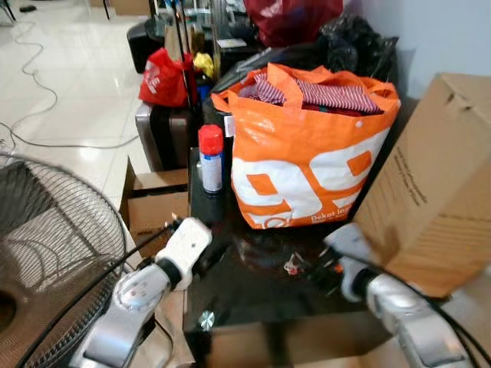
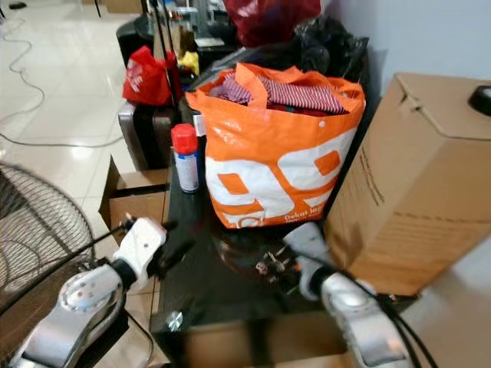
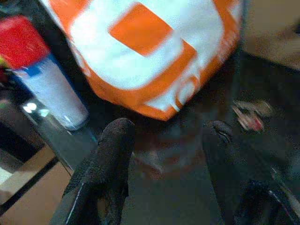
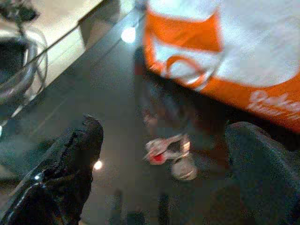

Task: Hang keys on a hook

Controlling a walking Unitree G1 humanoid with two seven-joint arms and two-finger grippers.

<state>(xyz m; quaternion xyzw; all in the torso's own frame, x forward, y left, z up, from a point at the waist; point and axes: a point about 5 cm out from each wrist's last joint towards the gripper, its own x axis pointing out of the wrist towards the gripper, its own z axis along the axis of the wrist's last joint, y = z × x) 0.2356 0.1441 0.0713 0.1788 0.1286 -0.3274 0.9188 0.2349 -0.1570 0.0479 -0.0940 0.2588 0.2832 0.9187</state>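
Keys, a small silver bunch with a red tag (image 4: 168, 152), lie on the glossy black table (image 1: 253, 295) near the orange-and-white shopping bag (image 1: 307, 165). Your right gripper (image 4: 164, 154) straddles them, fingers wide; lower squarely before closing. The left gripper (image 3: 166, 140), also spread, hovers left.

Keys (image 1: 292, 266) on table (image 1: 253, 295) before bag (image 1: 307, 165); spray can (image 1: 211, 159) left, box (image 1: 433, 184) right.

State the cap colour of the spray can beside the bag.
Red, on the white-and-blue spray can; clearest in the left eye view.
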